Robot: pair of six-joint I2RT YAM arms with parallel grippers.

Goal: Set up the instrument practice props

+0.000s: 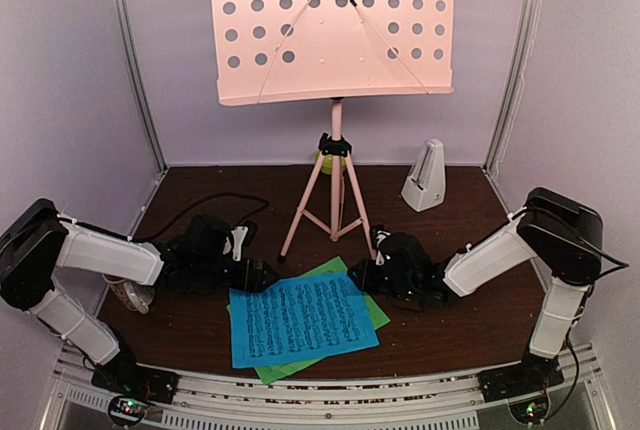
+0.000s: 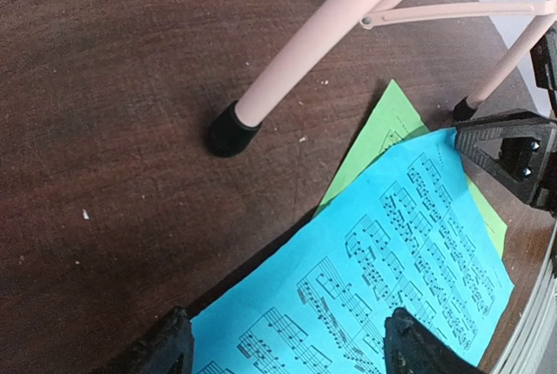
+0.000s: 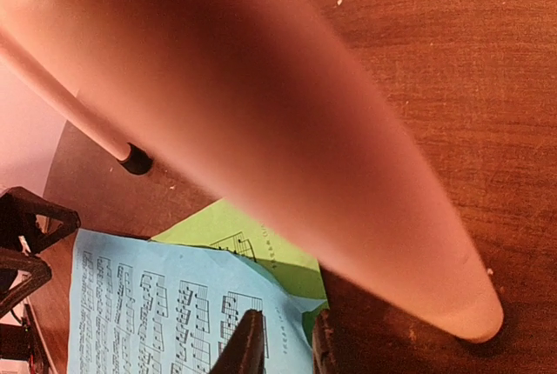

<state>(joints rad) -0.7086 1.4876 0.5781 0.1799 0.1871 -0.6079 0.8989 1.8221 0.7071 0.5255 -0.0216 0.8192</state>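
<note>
The pink perforated music stand [image 1: 330,25] stands on its tripod at the back centre. Right of it is the white pyramid metronome [image 1: 424,178]. The blue music sheet [image 1: 300,320] lies flat on the green music sheet [image 1: 376,310] in front of the tripod. My left gripper [image 1: 262,275] is open, its fingers [image 2: 165,346] straddling the blue sheet's [image 2: 392,243] left corner. My right gripper [image 3: 285,339] stands narrowly open around the blue sheet's [image 3: 157,304] curled-up right edge, with the green sheet [image 3: 235,226] just beyond. A blurred stand leg [image 3: 261,113] crosses close above it.
A white mug [image 1: 130,295] sits under my left arm at the table's left edge. A lime-green bowl [image 1: 322,160] peeks out behind the stand's pole. The tripod feet [image 2: 231,130] rest close to both grippers. Pale lavender walls enclose the table on three sides.
</note>
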